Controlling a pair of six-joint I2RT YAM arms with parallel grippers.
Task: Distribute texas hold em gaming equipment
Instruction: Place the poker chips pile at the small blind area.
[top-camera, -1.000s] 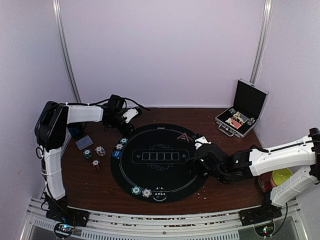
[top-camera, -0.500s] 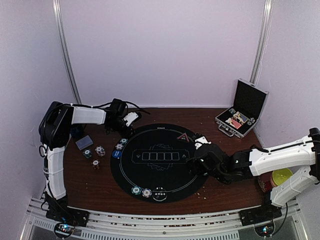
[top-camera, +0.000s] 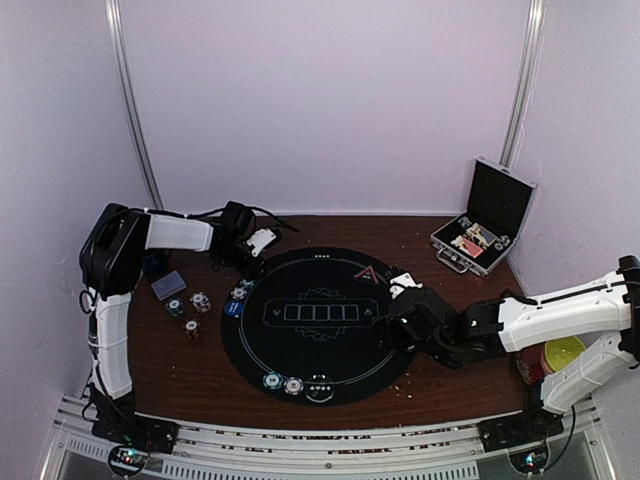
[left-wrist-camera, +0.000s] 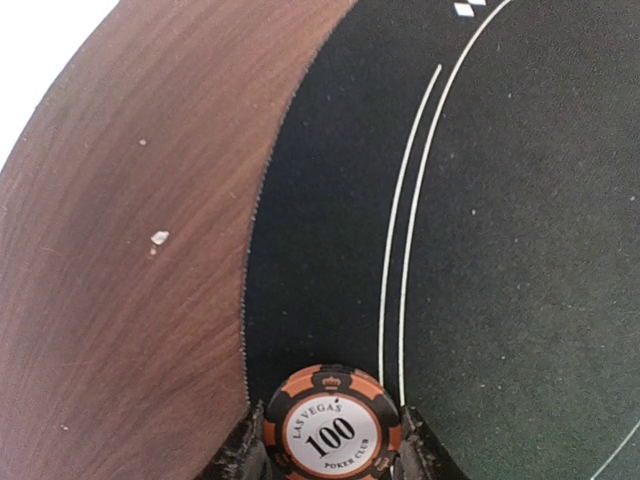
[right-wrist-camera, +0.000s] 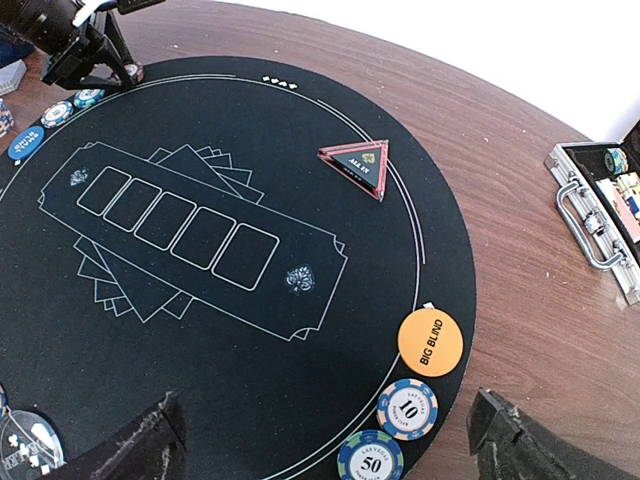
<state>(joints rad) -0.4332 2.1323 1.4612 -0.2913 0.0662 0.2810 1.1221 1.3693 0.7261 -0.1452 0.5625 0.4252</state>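
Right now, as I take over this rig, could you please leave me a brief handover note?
Left gripper: shut on a 100 chip at the mat's far-left edge, not released.
Right gripper: open, empty, above the mat's right edge.
Done: orange disc, 10 chip, 50 chip on the right; blue disc, two left-edge chips; two near-edge chips; red triangle marker far side.
To do: set down the 100 chip; three stacks of chips and the card deck lie on the table left of the mat; the case holds more pieces.
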